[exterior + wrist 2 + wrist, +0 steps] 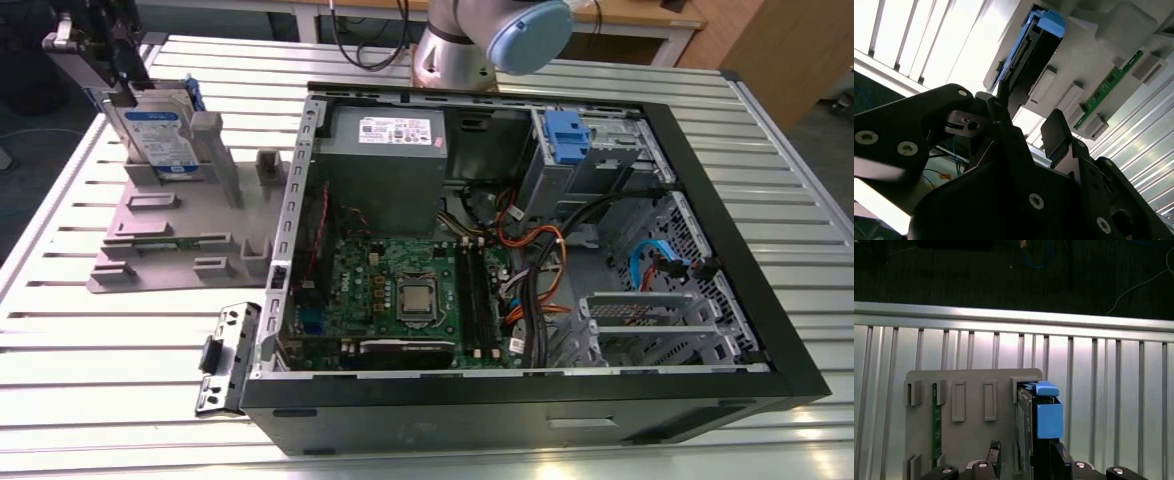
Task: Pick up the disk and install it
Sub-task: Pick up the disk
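Disk point(1046, 415) is standing on edge in the stand point(969, 435), and your gripper point(1027, 452) is hanging spread either side of it, gripping nothing. You are risking a skewed clamp: a finger point(1060, 460) catching the stand would be tilting or jamming the disk.

The slatted metal table point(80, 400) carries a grey stand point(160, 232), an open computer case point(534, 395) and a black bracket point(224, 355)

No legible text; print on the disk point(154, 135) label and the white sticker point(395, 129) unreadable.
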